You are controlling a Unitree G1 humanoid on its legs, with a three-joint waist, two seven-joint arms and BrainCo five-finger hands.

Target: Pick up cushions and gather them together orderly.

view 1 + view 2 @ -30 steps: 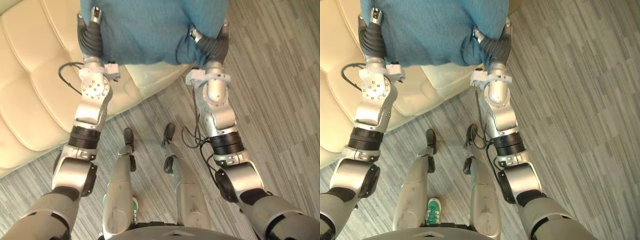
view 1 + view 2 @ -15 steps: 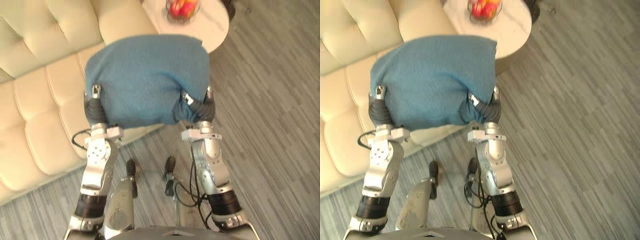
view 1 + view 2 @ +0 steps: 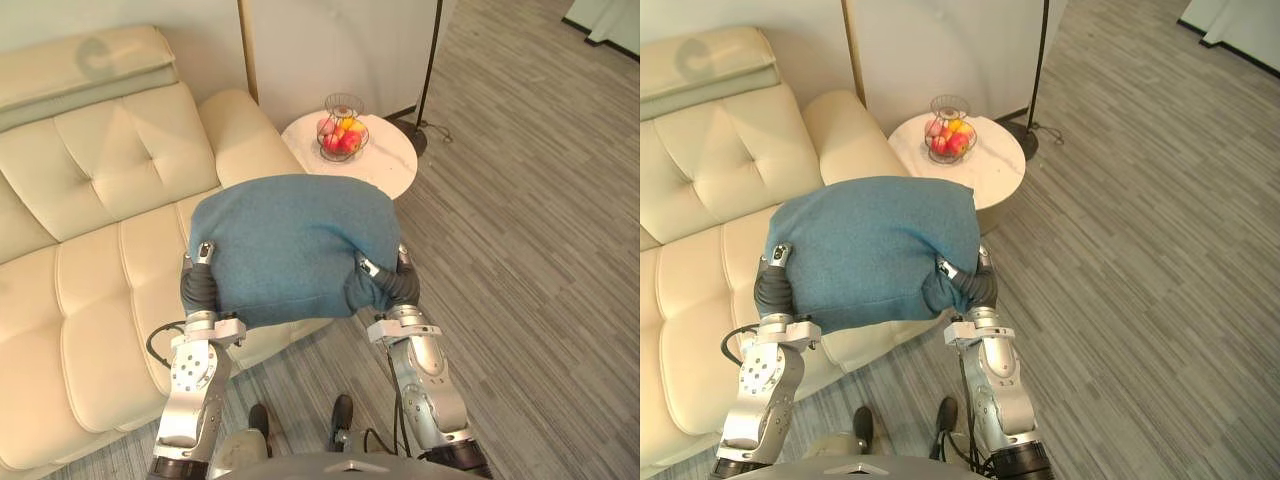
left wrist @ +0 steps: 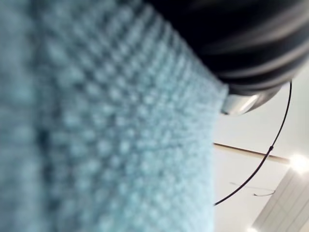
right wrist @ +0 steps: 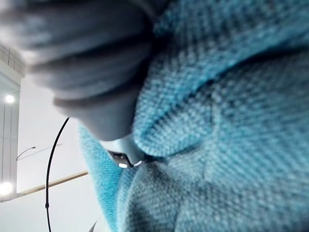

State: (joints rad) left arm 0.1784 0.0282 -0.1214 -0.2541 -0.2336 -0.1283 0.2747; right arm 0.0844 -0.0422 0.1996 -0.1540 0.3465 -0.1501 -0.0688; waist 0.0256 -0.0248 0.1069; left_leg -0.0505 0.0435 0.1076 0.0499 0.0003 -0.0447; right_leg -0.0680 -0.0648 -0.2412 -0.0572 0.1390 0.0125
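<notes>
Eye views are placing the teal cushion [image 3: 290,245] between both hands above the sofa's [image 3: 90,200] near edge. Wrist views are showing its coarse knit, bunching in the right hand's [image 3: 395,288] clamping fingers. I cannot tell the left hand's [image 3: 197,288] grip.

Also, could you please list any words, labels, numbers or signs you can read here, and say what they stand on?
None can be read: there is no print, label, number or sign on the blue cushion, the cream sofa, the round side table or the wire fruit basket.
</notes>
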